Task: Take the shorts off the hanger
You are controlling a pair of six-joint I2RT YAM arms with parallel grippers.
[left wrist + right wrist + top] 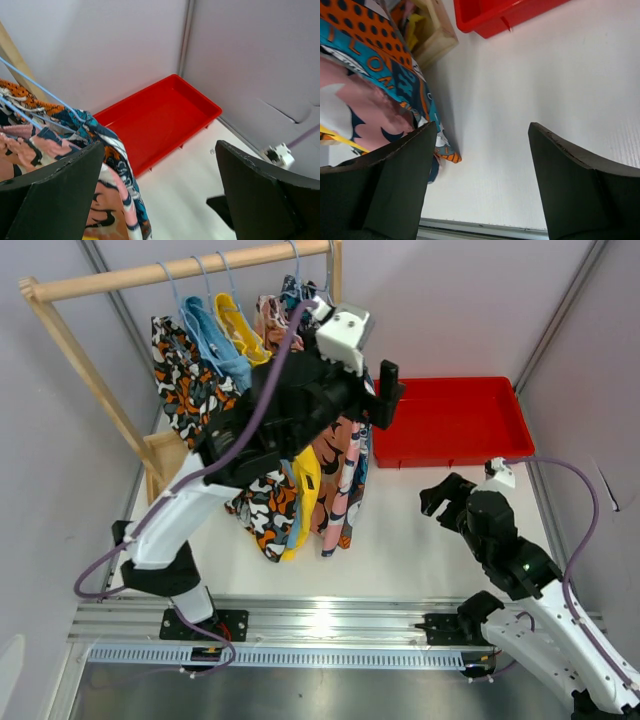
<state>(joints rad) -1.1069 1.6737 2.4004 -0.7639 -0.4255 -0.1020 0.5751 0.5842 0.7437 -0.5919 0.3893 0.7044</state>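
Several shorts hang on thin blue hangers (203, 278) from a wooden rail (150, 276): black-orange-white (178, 375), light blue (212, 335), yellow (242, 332), pink patterned (330, 465) and blue-orange patterned (349, 475). My left gripper (383, 400) is raised beside the rightmost pair, open and empty. In the left wrist view the blue-orange shorts (111, 150) hang against the left finger, with nothing between the jaws of the left gripper (160, 150). My right gripper (442, 498) hovers low over the table, open; its view (482, 127) shows the blue-orange hem (375, 55) to its left.
A red tray (450, 420) lies at the back right, also seen as the red tray (160, 115) in the left wrist view. The rack's wooden foot (165, 455) stands on the left. White walls close in at the back and on both sides.
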